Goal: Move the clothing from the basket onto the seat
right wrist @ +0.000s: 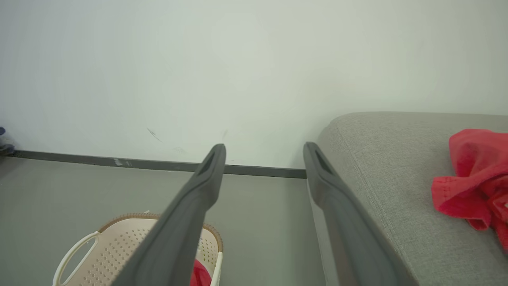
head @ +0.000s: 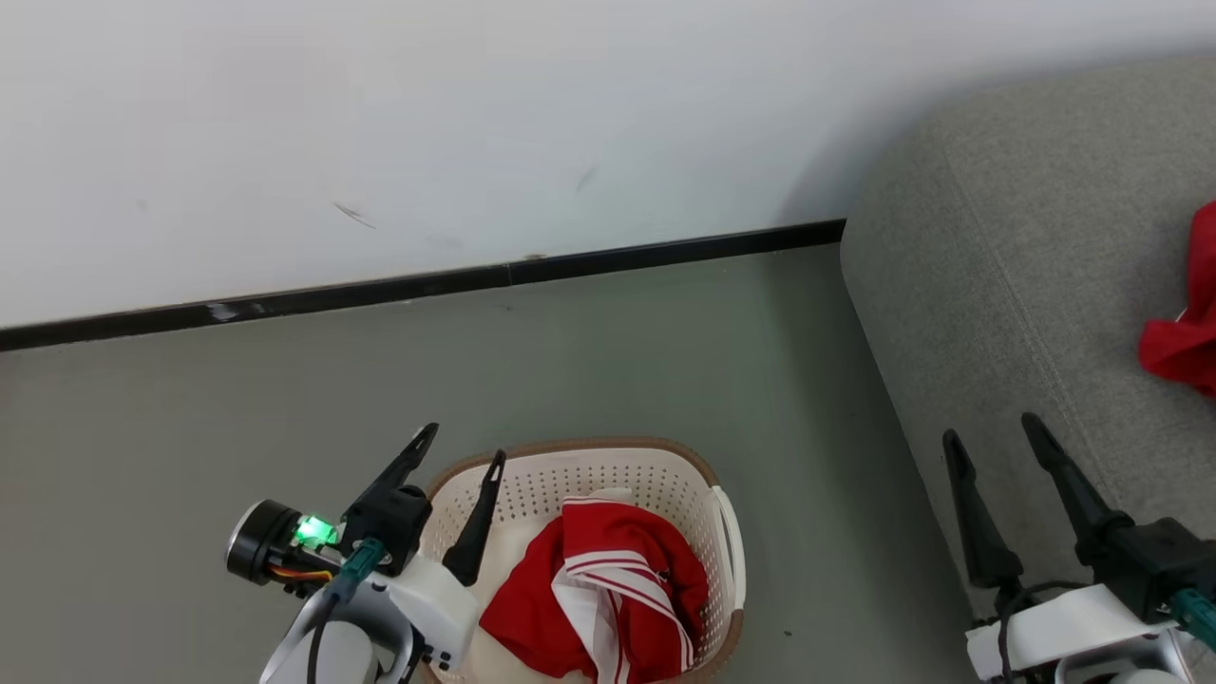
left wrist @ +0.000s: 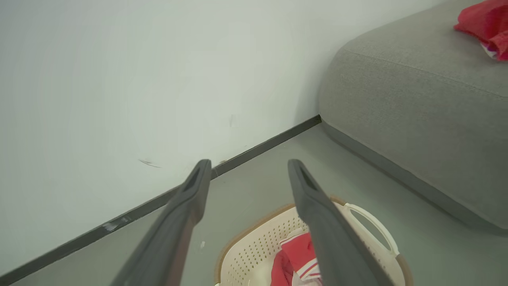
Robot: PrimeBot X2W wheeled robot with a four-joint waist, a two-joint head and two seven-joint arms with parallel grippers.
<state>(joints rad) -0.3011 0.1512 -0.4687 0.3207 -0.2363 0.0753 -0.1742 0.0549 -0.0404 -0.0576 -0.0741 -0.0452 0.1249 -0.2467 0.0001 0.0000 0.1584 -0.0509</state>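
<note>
Left gripper (head: 465,445), jaws spread and empty, hangs over the basket (head: 608,444); right gripper (head: 990,429), likewise released, is right of the basket by the seat (head: 997,285). The clothing (head: 589,589) lies bunched inside the basket; we should pinch its raised middle fold, clear of the basket wall

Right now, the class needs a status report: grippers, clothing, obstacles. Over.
Left gripper open, empty, over basket rim. Right gripper open, empty, by seat edge. One red garment in basket, another garment on seat. Nothing seen blocking.
</note>
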